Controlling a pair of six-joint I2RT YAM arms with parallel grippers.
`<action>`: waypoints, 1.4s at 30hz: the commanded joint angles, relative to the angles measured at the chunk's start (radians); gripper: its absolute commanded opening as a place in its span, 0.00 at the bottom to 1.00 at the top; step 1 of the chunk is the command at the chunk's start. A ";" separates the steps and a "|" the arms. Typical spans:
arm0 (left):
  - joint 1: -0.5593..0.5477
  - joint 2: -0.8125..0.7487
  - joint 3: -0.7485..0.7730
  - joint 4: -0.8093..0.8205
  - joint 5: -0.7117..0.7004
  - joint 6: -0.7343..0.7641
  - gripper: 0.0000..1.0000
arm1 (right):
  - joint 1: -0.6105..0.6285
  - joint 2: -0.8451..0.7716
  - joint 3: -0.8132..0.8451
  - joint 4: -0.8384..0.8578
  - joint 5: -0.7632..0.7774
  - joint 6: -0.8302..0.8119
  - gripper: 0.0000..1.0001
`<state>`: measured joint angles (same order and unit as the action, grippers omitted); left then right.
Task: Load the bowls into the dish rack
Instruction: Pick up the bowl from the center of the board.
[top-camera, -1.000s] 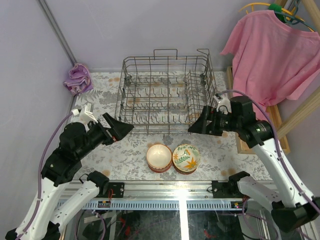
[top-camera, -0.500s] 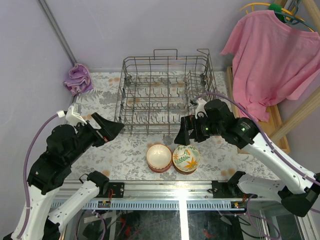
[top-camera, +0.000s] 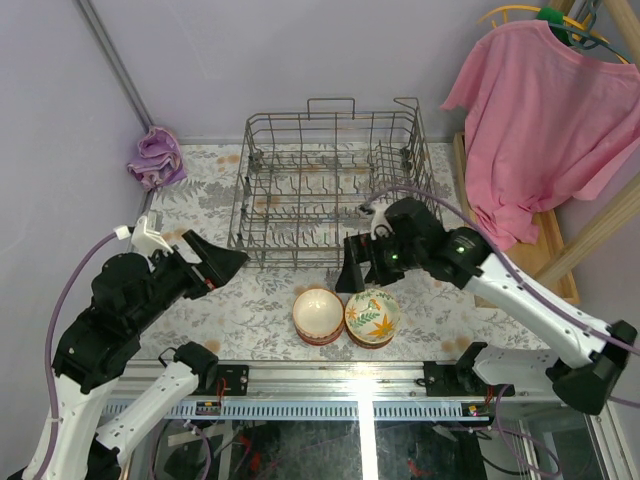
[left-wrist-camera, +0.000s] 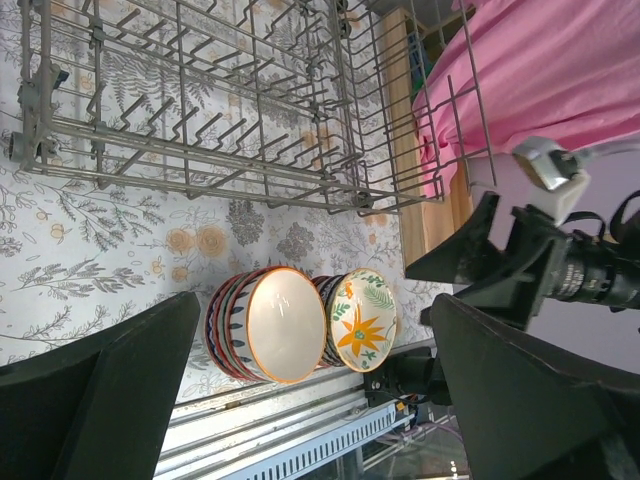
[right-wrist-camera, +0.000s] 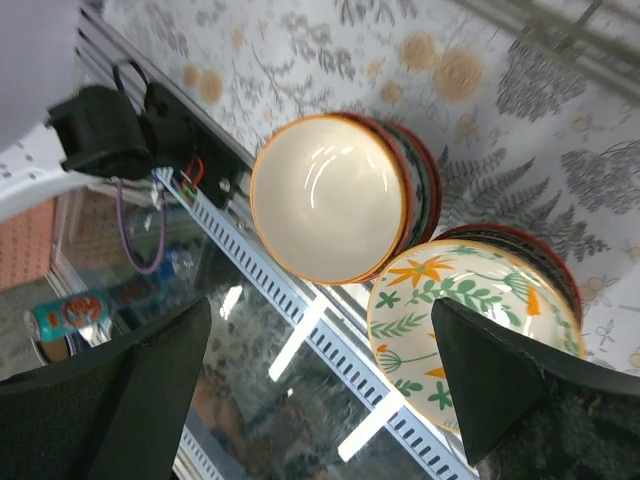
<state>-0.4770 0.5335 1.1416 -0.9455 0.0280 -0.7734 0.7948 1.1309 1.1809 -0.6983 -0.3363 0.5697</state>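
Hovering right tool (top-camera: 352, 277), jaws wide, near bowls (top-camera: 372, 316)

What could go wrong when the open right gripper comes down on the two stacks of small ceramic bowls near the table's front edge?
The stack topped by a plain cream bowl and the stack topped by an orange-green floral bowl stand almost without a gap, so a finger of the right gripper may knock the neighbour.
Both stand close to the front edge of the table; a push could slide them off.
Nested bowls may lift together.
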 joint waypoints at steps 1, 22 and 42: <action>-0.003 -0.013 -0.003 -0.039 0.036 0.023 1.00 | 0.091 0.076 0.074 -0.033 -0.004 0.008 1.00; -0.003 -0.021 -0.042 -0.045 0.029 0.025 1.00 | 0.431 0.413 0.264 -0.138 0.289 0.019 0.98; -0.003 -0.054 -0.024 -0.091 0.018 0.023 1.00 | 0.563 0.611 0.421 -0.214 0.493 0.084 0.56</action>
<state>-0.4770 0.4911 1.1000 -1.0206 0.0273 -0.7692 1.3483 1.7355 1.5509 -0.8803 0.1085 0.6373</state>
